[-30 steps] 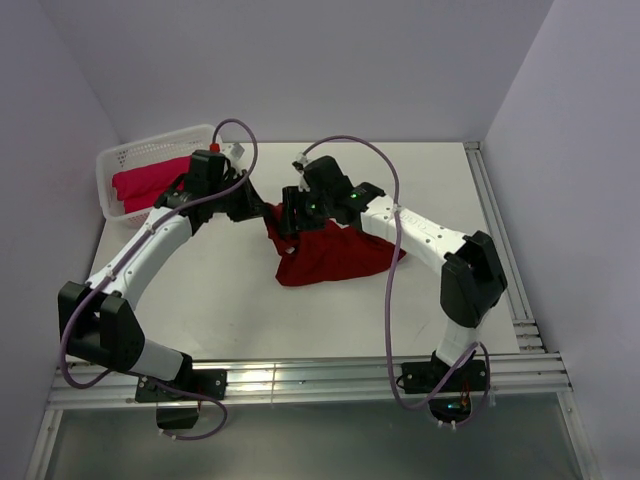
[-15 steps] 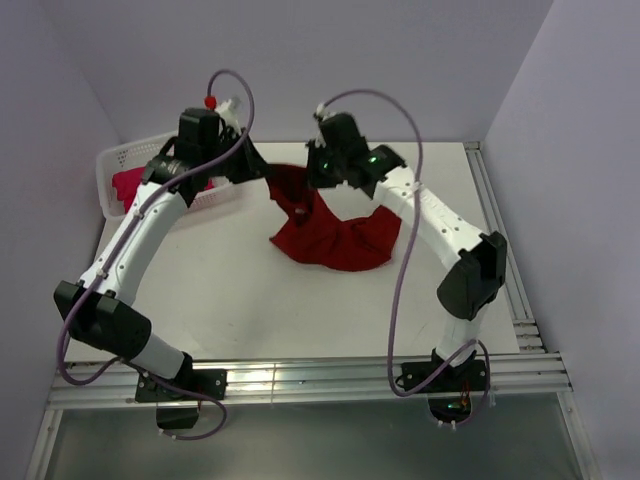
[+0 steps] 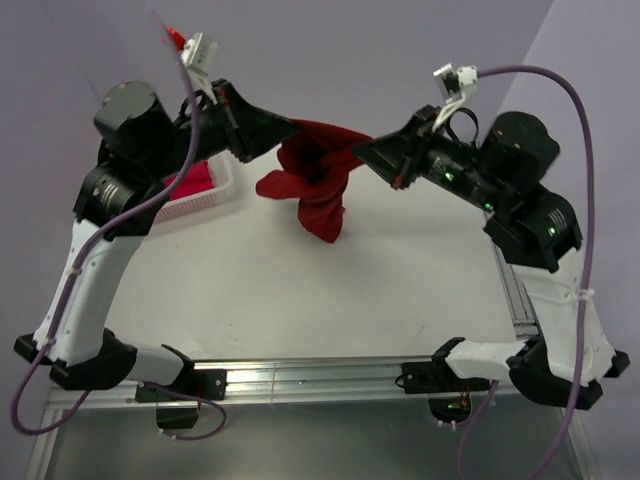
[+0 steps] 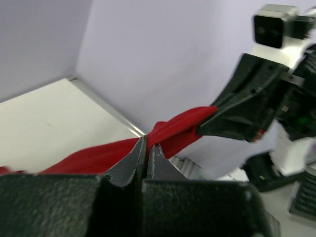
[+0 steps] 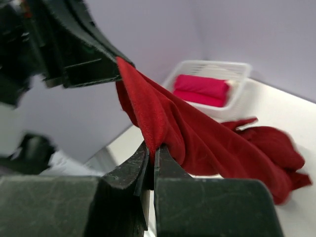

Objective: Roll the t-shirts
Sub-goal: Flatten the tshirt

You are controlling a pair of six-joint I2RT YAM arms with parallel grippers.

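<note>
So the left gripper (image 3: 278, 128) and right gripper (image 3: 366, 150) both pinch the crimson t-shirt (image 3: 318, 180), top edge bunched up short between them, rest drooping toward the table (image 3: 400, 270).

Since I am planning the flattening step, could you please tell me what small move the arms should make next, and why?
Probably move the left gripper and right gripper apart. Both are shut on the crimson t-shirt, close together, so the cloth hangs bunched below them rather than spread flat.
</note>
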